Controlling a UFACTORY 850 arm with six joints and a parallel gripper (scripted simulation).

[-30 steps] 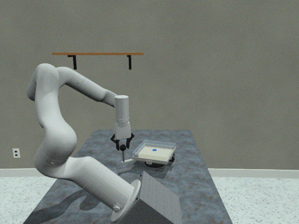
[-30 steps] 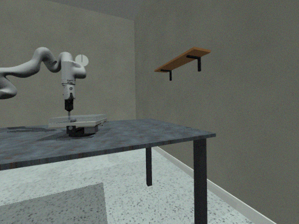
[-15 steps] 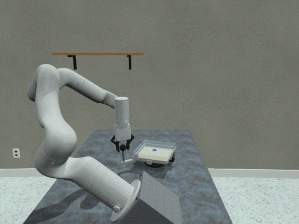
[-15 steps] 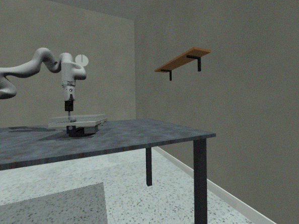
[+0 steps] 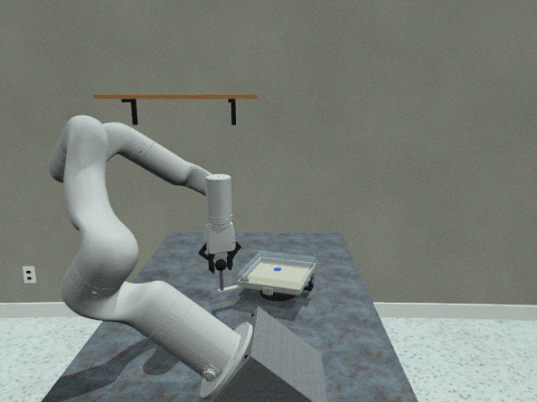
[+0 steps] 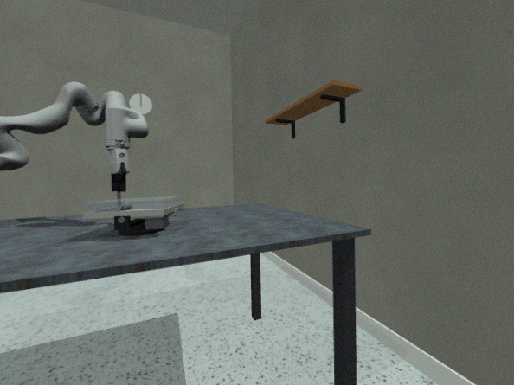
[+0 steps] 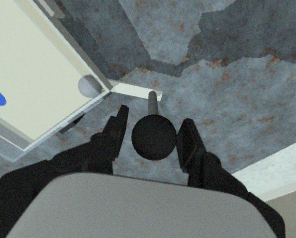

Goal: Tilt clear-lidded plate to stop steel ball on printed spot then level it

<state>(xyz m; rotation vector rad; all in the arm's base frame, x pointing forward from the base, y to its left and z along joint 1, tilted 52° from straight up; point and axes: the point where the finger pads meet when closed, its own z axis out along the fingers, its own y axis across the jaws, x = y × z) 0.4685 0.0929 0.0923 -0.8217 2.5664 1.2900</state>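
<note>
The cream plate [image 5: 277,275] with a clear lid sits on a dark pivot base [image 5: 277,294] on the table. A blue spot [image 5: 277,269] is printed near its middle. The steel ball [image 7: 89,86] rests in the plate's corner next to the handle tab, far from the spot. A thin stem with a black knob [image 5: 221,265] rises from that tab. My gripper [image 5: 220,266] points straight down with a finger on each side of the knob [image 7: 153,137]. The wrist view shows a small gap between the knob and the left finger of the gripper [image 7: 152,136], so it is open. In the side view the gripper [image 6: 118,187] stands over the plate's [image 6: 134,207] edge.
The arm's grey mounting block [image 5: 280,365] stands at the table's near end. A wooden shelf [image 5: 175,96] hangs on the back wall, well above the table. The table's edge runs a short way right of the plate.
</note>
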